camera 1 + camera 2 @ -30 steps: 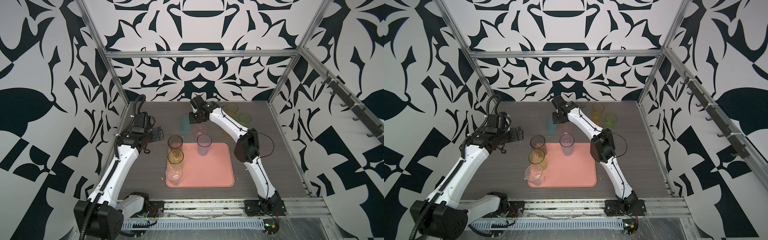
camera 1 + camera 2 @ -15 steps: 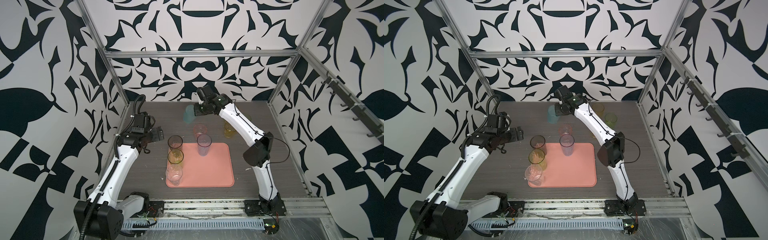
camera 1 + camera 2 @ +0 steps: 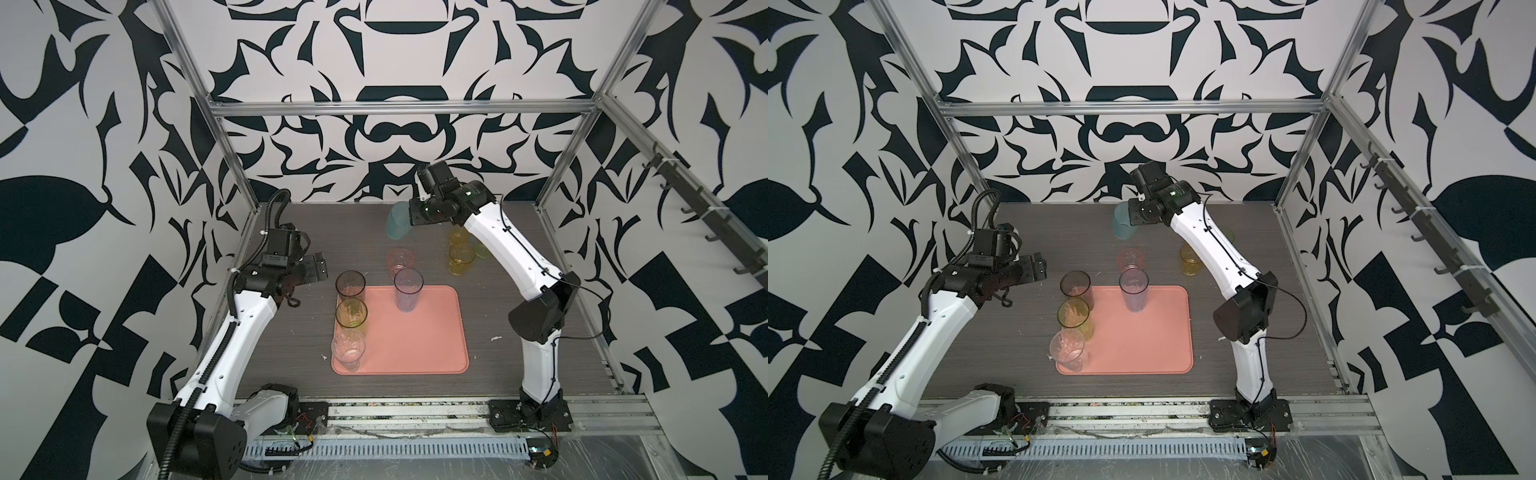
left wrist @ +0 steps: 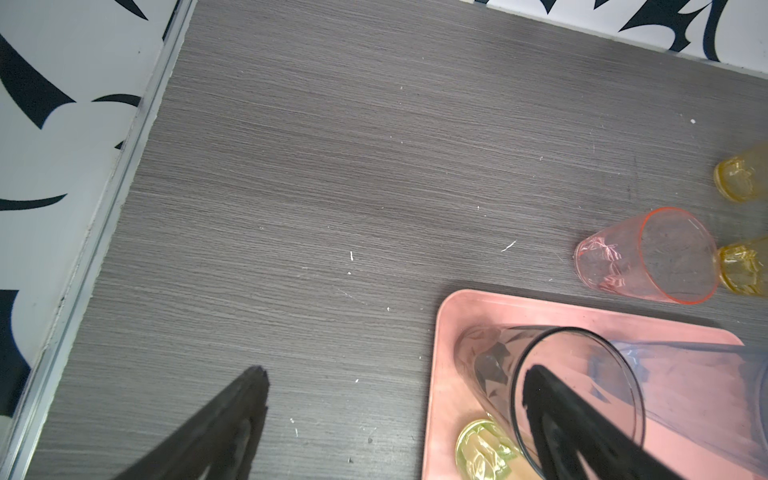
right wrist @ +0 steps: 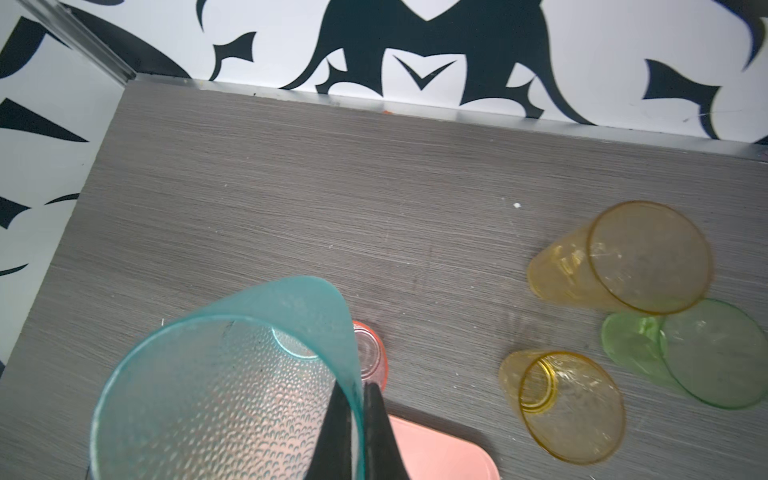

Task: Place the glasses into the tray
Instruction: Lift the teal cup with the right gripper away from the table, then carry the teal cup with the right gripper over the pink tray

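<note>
Teal glass [image 5: 224, 374]: carried tilted above the far worktop [image 3: 291, 232]. Its thin wall is pinched at the rim by the closed right claw [image 5: 359, 387], one finger inside and one outside, likely so the base stays free for setting down. Tray [image 3: 432, 332]: holds four upright glasses [image 3: 351, 313], three ranked along its left rim, leaving open floor. Pink glass [image 3: 400, 259], amber glasses [image 3: 461, 257], green glass [image 5: 715, 353]: on the worktop, outstanding. Left claw [image 4: 395, 370]: spread wide, empty, hovering beside the tray.

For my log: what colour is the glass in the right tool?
The glass is teal, clearest in the right wrist view.
</note>
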You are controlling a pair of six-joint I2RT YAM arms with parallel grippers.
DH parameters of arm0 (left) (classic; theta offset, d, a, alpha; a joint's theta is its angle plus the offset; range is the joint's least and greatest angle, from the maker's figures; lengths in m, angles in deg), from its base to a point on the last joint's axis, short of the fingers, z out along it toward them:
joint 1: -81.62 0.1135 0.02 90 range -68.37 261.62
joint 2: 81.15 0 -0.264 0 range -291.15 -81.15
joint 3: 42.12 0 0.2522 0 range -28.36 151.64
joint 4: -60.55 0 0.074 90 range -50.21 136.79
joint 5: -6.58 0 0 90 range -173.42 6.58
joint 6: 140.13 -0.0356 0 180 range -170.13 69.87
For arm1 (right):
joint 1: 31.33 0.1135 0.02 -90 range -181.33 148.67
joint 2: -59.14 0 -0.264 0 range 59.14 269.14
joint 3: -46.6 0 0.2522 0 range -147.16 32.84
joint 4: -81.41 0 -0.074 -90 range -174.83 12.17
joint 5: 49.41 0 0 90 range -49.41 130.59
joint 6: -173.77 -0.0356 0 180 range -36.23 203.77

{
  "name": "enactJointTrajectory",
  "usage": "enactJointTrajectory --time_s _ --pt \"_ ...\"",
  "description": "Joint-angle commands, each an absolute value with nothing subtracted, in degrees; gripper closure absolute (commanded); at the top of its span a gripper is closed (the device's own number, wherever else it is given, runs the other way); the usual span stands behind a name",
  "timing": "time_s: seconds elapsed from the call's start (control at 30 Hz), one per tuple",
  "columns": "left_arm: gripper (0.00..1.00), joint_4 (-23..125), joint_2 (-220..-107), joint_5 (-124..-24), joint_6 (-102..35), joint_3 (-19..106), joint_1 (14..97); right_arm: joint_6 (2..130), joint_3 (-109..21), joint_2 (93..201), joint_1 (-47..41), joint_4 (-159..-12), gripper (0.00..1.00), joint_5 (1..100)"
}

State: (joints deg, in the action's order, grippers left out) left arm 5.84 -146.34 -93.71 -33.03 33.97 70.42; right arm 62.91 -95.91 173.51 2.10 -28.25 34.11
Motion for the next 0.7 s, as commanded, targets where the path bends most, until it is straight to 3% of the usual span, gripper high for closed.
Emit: enactJointTrajectory --time_s 0.0,0.67 --pt "0.01 6.10 -145.16 -94.07 -32.77 33.61 70.64 63.55 -94.07 168.77 1.44 -28.49 1.00 32.49" --pt "0.01 6.36 -145.28 -94.43 -32.47 33.94 70.64 66.06 -76.44 152.43 1.01 -29.26 1.00 25.95"
